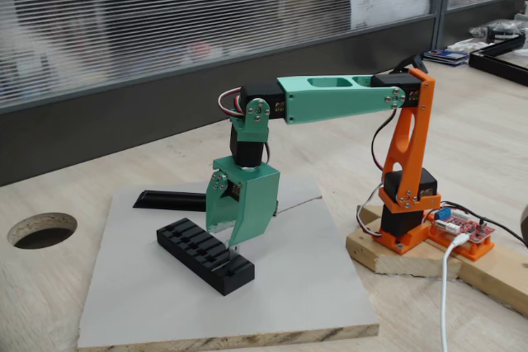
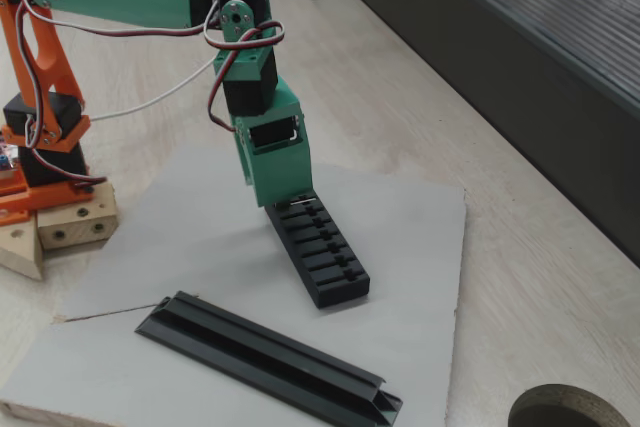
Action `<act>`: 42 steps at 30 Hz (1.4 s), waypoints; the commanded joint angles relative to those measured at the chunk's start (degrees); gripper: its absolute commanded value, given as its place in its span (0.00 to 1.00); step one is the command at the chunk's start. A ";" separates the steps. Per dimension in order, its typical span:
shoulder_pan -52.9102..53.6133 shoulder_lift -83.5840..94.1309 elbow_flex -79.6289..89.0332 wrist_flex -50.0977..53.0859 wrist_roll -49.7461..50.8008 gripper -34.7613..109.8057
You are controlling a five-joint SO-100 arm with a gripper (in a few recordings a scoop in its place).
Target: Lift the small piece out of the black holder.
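- My fingers (image 1: 234, 237) hang tip-down over the end of the black holder (image 2: 318, 250) nearest the arm; they stand partly open.
- The small piece (image 2: 297, 201) looks like a thin pale sliver in the end slot, right under the tips.
- I'd come straight down, pinch, then rise vertically so the piece doesn't jam.
- The long black profile bar (image 2: 270, 357) lies well apart.
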 commanded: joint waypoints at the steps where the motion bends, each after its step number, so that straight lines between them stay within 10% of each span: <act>1: -0.44 0.26 1.67 0.26 0.88 0.47; 42: -0.35 -3.60 2.46 0.18 0.88 0.47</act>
